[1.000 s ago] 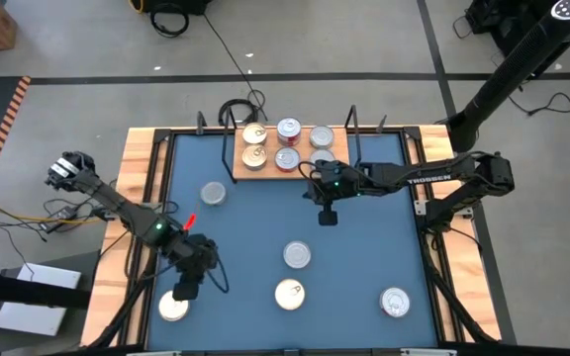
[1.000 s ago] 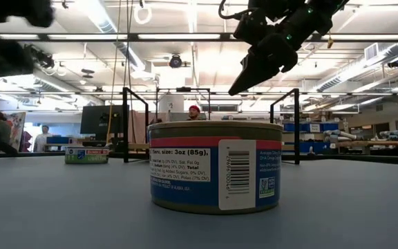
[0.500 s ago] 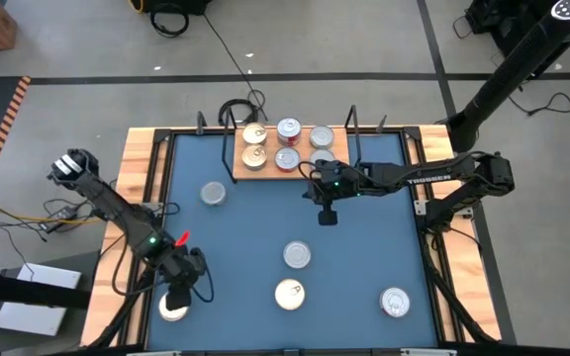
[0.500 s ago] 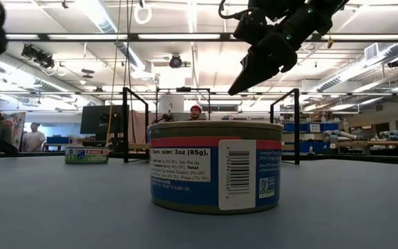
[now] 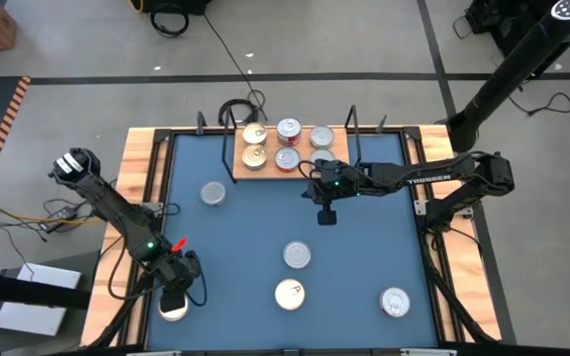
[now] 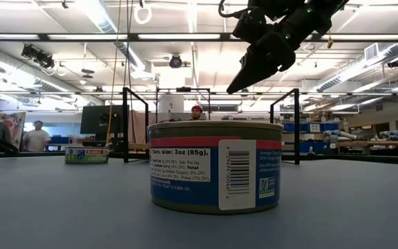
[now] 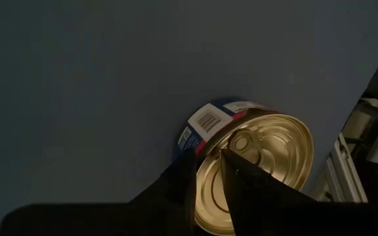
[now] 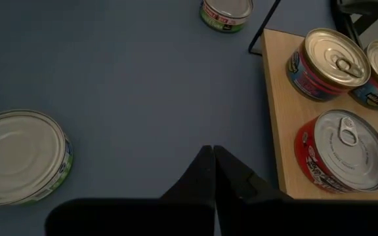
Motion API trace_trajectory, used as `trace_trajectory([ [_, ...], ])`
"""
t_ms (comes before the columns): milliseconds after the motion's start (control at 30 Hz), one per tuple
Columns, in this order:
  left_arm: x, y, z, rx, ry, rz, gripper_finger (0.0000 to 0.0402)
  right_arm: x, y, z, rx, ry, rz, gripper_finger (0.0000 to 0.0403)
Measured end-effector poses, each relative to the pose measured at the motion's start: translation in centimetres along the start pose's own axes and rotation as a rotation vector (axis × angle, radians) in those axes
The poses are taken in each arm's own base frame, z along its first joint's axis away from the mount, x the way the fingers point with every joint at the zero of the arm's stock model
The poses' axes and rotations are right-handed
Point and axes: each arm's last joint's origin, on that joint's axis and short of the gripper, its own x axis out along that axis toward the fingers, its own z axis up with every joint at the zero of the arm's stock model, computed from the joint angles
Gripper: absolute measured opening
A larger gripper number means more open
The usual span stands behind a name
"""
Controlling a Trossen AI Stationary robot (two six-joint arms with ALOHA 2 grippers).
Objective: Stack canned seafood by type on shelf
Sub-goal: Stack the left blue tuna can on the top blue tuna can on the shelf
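Observation:
Near the table's front left corner stands a gold-topped can [image 5: 173,307] with a blue and red side [image 7: 205,121]. My left gripper [image 5: 174,293] hangs over it, pointing steeply down, its fingers a narrow gap apart above the lid [image 7: 261,147]. My right gripper [image 5: 328,216] hovers shut above the blue table, just in front of the shelf [image 5: 240,170]. On the shelf's light-wood board [image 8: 277,118] several cans stand upright, among them a red-sided one [image 8: 343,151]. My left gripper has one finger [image 7: 184,177] at the can's rim and the other [image 7: 241,177] over the lid. They come from above. Whether they touch the can, I cannot tell.
Loose cans stand on the blue table: one at the left middle [image 5: 213,193], two near the centre [image 5: 297,255] [image 5: 289,294], one at the front right [image 5: 395,302]. The shelf's black wire frames [image 5: 352,129] rise at its ends. A wooden rim [image 5: 142,188] borders the table.
My left gripper has gone toward the table's near left corner and down, rolling about its own axis, and now stands over the gold-topped can. The can has stayed where it was.

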Motion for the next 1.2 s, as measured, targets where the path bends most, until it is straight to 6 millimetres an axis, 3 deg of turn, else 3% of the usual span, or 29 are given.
trace_trajectory([
  [567,1.4,-0.1,0.4,0.099,0.021,0.018,0.0075,0.0,0.0,0.1,-0.001,-0.007,-0.002,0.0003],
  [867,1.1,-0.9,0.8,0.122,-0.026,-0.011,0.0009,0.0,-0.1,0.2,-0.003,-0.022,-0.005,0.0005],
  [1200,0.0,-0.5,3.3,0.064,-0.137,-0.008,0.0002,0.0,-0.1,0.2,-0.003,-0.023,-0.006,0.0007],
])
